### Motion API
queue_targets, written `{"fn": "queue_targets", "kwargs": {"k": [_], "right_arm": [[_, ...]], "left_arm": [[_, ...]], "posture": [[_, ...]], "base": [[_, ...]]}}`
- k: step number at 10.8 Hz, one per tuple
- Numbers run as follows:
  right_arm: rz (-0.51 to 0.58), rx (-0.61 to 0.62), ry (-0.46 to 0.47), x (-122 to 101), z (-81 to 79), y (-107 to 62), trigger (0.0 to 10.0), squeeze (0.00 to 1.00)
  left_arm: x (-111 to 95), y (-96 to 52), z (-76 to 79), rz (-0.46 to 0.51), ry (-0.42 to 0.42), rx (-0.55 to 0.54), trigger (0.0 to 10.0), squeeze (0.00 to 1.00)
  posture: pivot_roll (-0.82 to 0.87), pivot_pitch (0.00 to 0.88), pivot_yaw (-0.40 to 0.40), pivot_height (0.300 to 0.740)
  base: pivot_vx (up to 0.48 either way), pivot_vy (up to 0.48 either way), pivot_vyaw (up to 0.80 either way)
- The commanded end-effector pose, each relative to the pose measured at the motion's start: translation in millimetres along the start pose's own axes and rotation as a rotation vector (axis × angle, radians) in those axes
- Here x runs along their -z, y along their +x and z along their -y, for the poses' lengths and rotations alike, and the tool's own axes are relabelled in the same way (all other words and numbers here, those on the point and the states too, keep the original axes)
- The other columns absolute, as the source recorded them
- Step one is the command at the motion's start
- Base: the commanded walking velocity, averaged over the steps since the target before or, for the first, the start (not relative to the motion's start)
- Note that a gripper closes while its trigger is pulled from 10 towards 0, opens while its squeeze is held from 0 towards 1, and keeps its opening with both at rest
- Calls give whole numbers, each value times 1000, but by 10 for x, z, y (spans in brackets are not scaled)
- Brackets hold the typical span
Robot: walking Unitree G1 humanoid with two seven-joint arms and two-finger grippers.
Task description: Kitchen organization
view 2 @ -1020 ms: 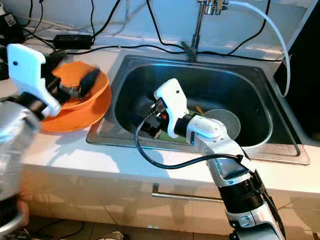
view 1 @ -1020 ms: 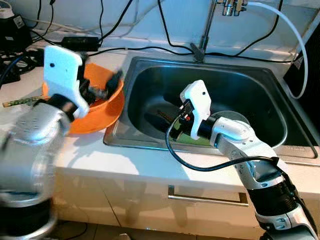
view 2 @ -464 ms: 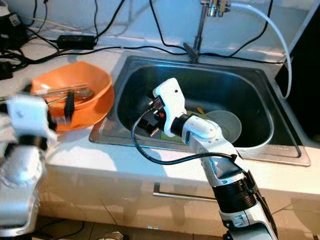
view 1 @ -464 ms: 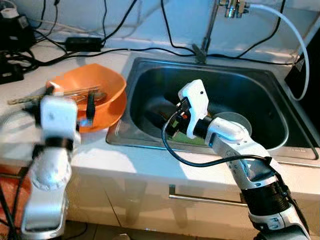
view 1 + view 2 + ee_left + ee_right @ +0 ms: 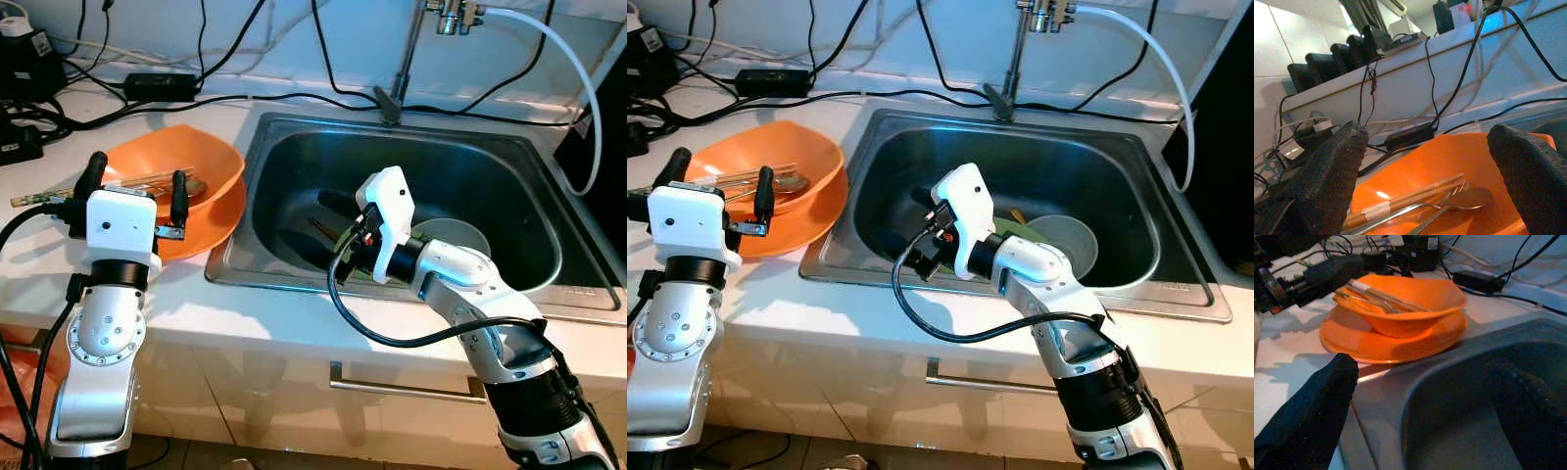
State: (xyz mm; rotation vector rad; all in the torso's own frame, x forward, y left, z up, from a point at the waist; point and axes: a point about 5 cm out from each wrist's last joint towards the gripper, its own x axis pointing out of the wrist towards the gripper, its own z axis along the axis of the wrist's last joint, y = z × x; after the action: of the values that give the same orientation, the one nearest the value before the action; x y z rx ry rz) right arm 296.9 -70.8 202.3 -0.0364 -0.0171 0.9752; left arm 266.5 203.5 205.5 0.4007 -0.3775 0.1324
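Orange bowl [image 5: 191,186] sits on orange plate [image 5: 201,233], on counter [image 5: 255,318] just left of sink [image 5: 549,284]; fork [image 5: 1415,208], spoon [image 5: 1469,198], chopsticks [image 5: 1405,193] lie inside. Change you should note: left gripper [image 5: 135,188], over bowl a second ago, now back at its near rim, fingers apart, empty. Reads as utensils delivered, left arm free. Right gripper [image 5: 926,227] above sink, fingers spread, holding nothing; grey round dish [image 5: 1063,245] beside it. Sink floor under right arm hidden; dark items there unclear.
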Motion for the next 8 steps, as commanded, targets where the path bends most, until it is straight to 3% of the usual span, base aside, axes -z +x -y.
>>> {"fn": "queue_targets", "kwargs": {"k": [1, 3, 6, 8], "right_arm": [[28, 10, -1, -44, 4, -32, 10000, 0], [35, 24, 11, -61, 10, -34, 10000, 0], [147, 142, 48, -233, 147, -44, 10000, 0], [219, 316, 49, -350, 351, -83, 10000, 0]], "left_arm": [[-13, 20, 15, 12, -11, -7, 10000, 0], [-82, 26, 27, 26, -41, -16, 10000, 0], [-349, 132, 89, 102, -109, 46, 10000, 0], [-454, 197, 77, 119, -138, 28, 10000, 0]], "posture": [[100, 53, -21, 740], [97, 65, -19, 740], [95, 69, -15, 740], [93, 69, -11, 740]], "base": [[0, 0, 0], [0, 0, 0], [0, 0, 0], [0, 0, 0]]}}
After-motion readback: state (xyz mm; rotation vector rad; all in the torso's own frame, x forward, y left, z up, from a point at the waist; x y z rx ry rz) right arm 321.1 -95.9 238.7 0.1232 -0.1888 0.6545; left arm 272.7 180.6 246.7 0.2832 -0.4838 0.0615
